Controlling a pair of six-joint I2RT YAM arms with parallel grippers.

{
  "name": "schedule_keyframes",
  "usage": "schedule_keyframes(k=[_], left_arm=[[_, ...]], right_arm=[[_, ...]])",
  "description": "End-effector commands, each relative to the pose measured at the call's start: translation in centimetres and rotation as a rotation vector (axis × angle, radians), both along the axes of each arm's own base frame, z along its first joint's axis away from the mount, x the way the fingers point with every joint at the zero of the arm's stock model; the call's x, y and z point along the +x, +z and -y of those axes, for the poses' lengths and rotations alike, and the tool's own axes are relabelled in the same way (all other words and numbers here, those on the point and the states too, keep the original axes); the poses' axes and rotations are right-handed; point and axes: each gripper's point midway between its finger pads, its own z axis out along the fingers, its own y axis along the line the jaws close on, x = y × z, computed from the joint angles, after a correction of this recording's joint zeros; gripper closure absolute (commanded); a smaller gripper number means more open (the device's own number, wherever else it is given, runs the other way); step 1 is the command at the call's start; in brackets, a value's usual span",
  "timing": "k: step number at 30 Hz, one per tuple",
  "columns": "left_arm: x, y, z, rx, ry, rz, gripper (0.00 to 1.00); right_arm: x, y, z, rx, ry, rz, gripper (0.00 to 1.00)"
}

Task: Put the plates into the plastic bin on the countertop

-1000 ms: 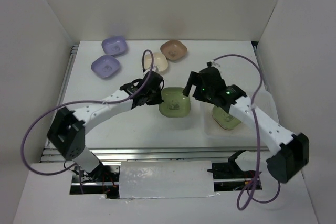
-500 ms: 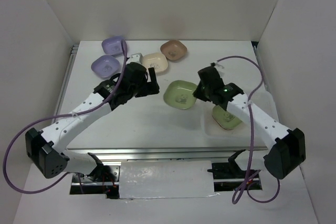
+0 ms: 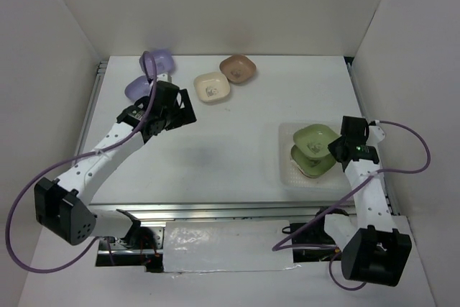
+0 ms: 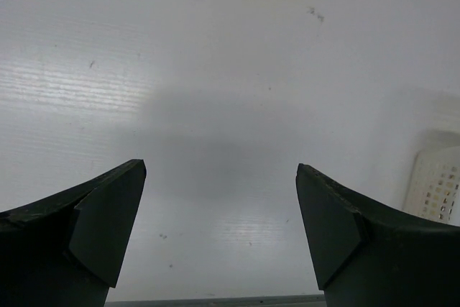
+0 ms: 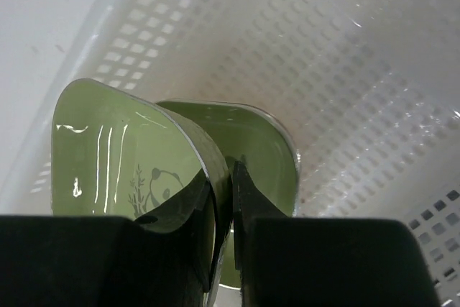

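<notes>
Gripping the near rim of a green plate [image 5: 108,156], my right pincer [image 5: 231,177] has its two dark fingers shut tight on the thin edge, one finger inside the dish and one outside. The plate is tilted and sits within the plastic bin [image 5: 359,70], over a second green plate [image 5: 262,141] that lies on the bin's perforated floor. I cannot tell whether the two plates touch, because my own fingers hide the place where they would meet. A small panda-and-bamboo print shows in the held plate, its lower part cut off by my finger. From above, the bin is at the right side of the white countertop [image 3: 237,156], and my right wrist covers part of its right-hand edge. My left pincer [image 4: 221,170] is wide open and holds nothing, with only bare countertop between its fingertips. A cream plate [image 3: 212,86] lies just beyond it, showing in my left wrist view only as a sliver cut off at the top edge. A brown plate [image 3: 238,68] lies beside the cream one, farther back. One purple plate [image 3: 167,57] at the back left is crossed by a loop of purple cable [image 3: 146,62]. Another purple plate [image 3: 134,89], nearer me, is partly hidden behind my left arm.
</notes>
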Motion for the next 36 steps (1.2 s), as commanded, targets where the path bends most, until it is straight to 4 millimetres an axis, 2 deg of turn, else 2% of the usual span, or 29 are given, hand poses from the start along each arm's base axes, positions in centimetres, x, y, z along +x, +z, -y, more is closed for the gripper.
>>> schedule_keyframes(k=[1, 2, 4, 5, 6, 10, 11, 13, 14, 15, 16, 17, 18, 19, 20, 21, 22, 23, 24, 25, 26, 27, 28, 29, 30, 33, 34, 35, 36], left_arm=[[1.1, 0.4, 0.6, -0.025, -0.042, 0.005, 0.01], [1.3, 0.4, 0.7, -0.031, -0.045, 0.005, 0.01], [1.9, 0.2, 0.7, -0.042, -0.04, 0.001, 0.01], [2.3, -0.2, 0.6, -0.041, -0.029, -0.014, 0.01], [2.7, -0.3, 0.6, -0.046, -0.024, -0.017, 0.01], [6.2, -0.3, -0.1, -0.079, 0.033, -0.014, 0.01], [7.3, -1.6, -0.1, -0.072, 0.05, -0.037, 0.01], [9.7, -1.7, -0.6, -0.098, 0.089, -0.023, 0.01], [11.0, -3.7, -0.8, -0.094, 0.106, -0.053, 0.01], [12.5, -3.9, -0.8, -0.115, 0.121, -0.029, 0.01], [13.9, -3.9, -0.9, -0.143, 0.131, -0.015, 0.01], [15.1, -6.5, -0.7, -0.143, 0.133, -0.051, 0.01], [16.8, -6.1, -0.2, -0.161, 0.126, -0.021, 0.01], [18.2, -6.4, 0.0, -0.176, 0.119, -0.006, 0.01], [19.3, -9.0, 0.2, -0.166, 0.12, -0.04, 0.01], [21.0, -8.3, 0.5, -0.178, 0.114, 0.002, 0.01], [21.9, -8.8, 0.6, -0.184, 0.109, 0.012, 0.01], [22.6, -10.8, 1.1, -0.186, 0.096, -0.007, 0.01], [23.7, -10.3, 1.2, -0.194, 0.09, 0.023, 0.01], [24.1, -11.0, 1.4, -0.184, 0.089, 0.016, 0.01], [24.4, -13.5, 1.0, -0.147, 0.115, -0.023, 0.01], [25.5, -12.8, 1.3, -0.141, 0.121, -0.009, 0.01], [25.6, -13.9, 1.2, -0.125, 0.132, -0.034, 0.02], [24.9, -16.8, 0.6, -0.081, 0.157, -0.11, 0.04], [25.1, -16.8, 0.8, -0.077, 0.174, -0.117, 0.06], [23.0, -19.5, -0.1, -0.011, 0.225, -0.21, 0.45], [22.4, -19.7, -0.4, -0.002, 0.247, -0.226, 0.85], [21.7, -18.9, -0.5, 0.003, 0.257, -0.226, 0.96], [20.0, -20.0, -1.0, 0.03, 0.279, -0.262, 1.0]], right_arm=[[0.5, -0.3, 0.6, -0.004, 0.029, -0.012, 0.95], [0.4, -0.2, 0.8, -0.004, 0.017, -0.013, 0.92], [0.0, 0.7, 0.8, -0.007, 0.01, 0.008, 0.46], [0.0, 1.3, 0.5, -0.007, 0.015, 0.027, 0.19], [-0.3, 1.8, 0.3, -0.004, 0.014, 0.042, 0.0], [-0.6, 6.5, -0.2, -0.032, 0.031, 0.168, 0.0], [-0.8, 7.1, -0.2, -0.039, 0.032, 0.176, 0.0], [-1.2, 8.6, -0.3, -0.049, 0.04, 0.186, 0.0], [-1.3, 8.8, -0.6, -0.047, 0.055, 0.191, 0.0], [-1.2, 9.4, -1.2, -0.041, 0.084, 0.218, 0.0], [-1.0, 9.3, -2.3, -0.012, 0.132, 0.232, 0.0], [-0.8, 9.3, -3.1, 0.005, 0.168, 0.248, 0.0], [-0.3, 9.9, -4.2, 0.02, 0.22, 0.294, 0.0], [-0.2, 9.3, -5.0, 0.037, 0.258, 0.294, 0.0], [0.0, 9.4, -5.8, 0.054, 0.298, 0.306, 0.0], [0.0, 9.4, -6.4, 0.058, 0.323, 0.306, 0.0], [0.0, 9.3, -6.7, 0.058, 0.339, 0.301, 0.0], [0.0, 9.3, -6.7, 0.047, 0.352, 0.297, 0.0], [0.0, 9.3, -6.9, 0.046, 0.364, 0.293, 0.0], [0.0, 9.3, -7.2, 0.042, 0.383, 0.289, 0.0], [0.0, 9.3, -7.3, 0.035, 0.396, 0.283, 0.0], [-0.1, 9.3, -7.4, 0.03, 0.402, 0.275, 0.0], [0.0, 9.6, -7.4, 0.024, 0.409, 0.281, 0.0], [-0.1, 9.7, -7.4, 0.014, 0.413, 0.277, 0.0], [0.0, 10.3, -7.2, 0.007, 0.408, 0.286, 0.0], [0.2, 11.4, -7.6, 0.015, 0.42, 0.324, 0.0], [0.3, 11.6, -8.5, 0.03, 0.456, 0.338, 0.0], [0.7, 12.1, -9.4, 0.044, 0.483, 0.366, 0.0], [1.1, 11.7, -10.3, 0.062, 0.516, 0.367, 0.0]])
